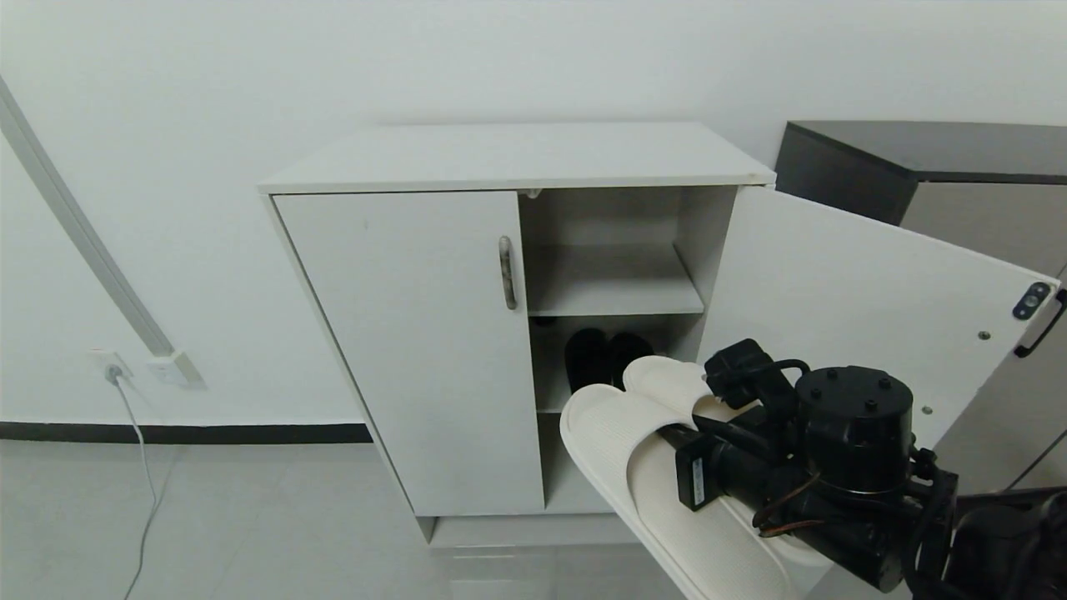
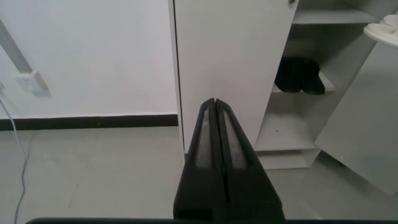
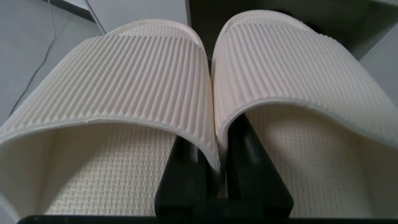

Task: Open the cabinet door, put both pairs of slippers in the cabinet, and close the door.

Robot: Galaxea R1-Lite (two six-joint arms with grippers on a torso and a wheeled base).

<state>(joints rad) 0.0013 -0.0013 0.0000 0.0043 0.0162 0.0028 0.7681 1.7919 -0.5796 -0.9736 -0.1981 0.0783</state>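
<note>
Now the step in hand looks to be stowing the second pair. The right gripper [image 3: 214, 163] pinches the white slippers [image 1: 621, 433] by their touching inner edges, just in front of the cabinet [image 1: 500, 158], whose right door [image 1: 834, 283] stands open. The black slippers [image 1: 604, 358] sit on the middle shelf. The left gripper [image 2: 215, 134] holds nothing, fingers pressed together. Next, I judge, the pair must pass through the opening onto a free shelf before release.

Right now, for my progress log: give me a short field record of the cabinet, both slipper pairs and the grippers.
cabinet: right door open, left door shut
black slippers: inside, on the middle shelf
white slippers: held before the opening, not yet inside
right gripper: shut on the white slippers
left gripper: shut, empty
</note>
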